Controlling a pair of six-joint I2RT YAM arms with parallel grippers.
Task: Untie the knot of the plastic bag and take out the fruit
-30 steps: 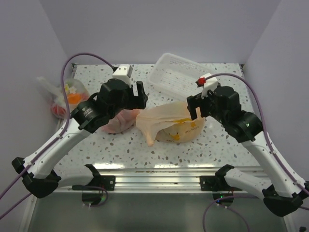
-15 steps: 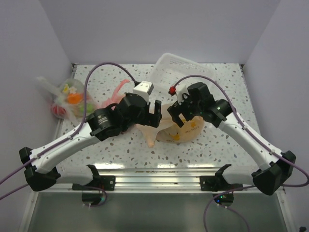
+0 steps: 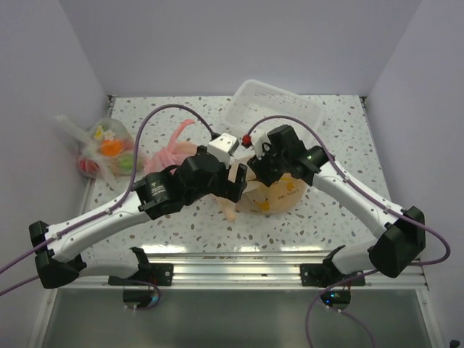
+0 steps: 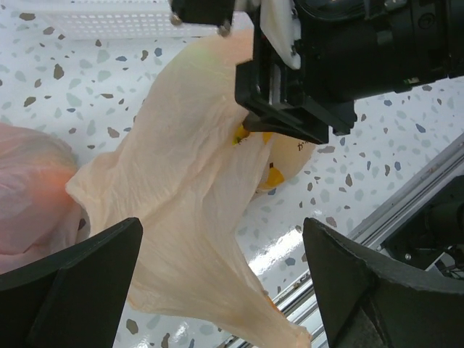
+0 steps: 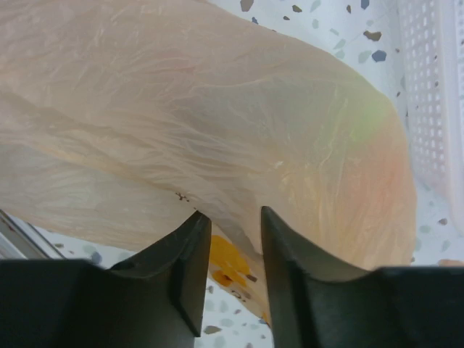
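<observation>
The pale peach plastic bag (image 3: 274, 197) lies at mid-table, one long flap stretched toward the front edge (image 4: 188, 196). My left gripper (image 3: 235, 177) hovers over that flap with its jaws wide open (image 4: 221, 232) and holds nothing. My right gripper (image 3: 255, 165) comes down on the bag's top from the other side. Its jaws have narrowed to a small gap (image 5: 233, 214) with a crease of film at the tips. The bag (image 5: 239, 123) fills the right wrist view. I cannot see the knot, and the fruit is hidden inside the bag.
A pink bag (image 3: 168, 154) lies left of the peach one and shows in the left wrist view (image 4: 29, 196). A clear bag with colourful contents (image 3: 107, 151) sits at the far left. A white plastic basket (image 3: 272, 109) stands at the back. The metal rail (image 3: 239, 261) runs along the front edge.
Both arms have swung in over the peach bag from either side. The right gripper's jaws went from wide to a narrow gap; the left stayed wide open.
</observation>
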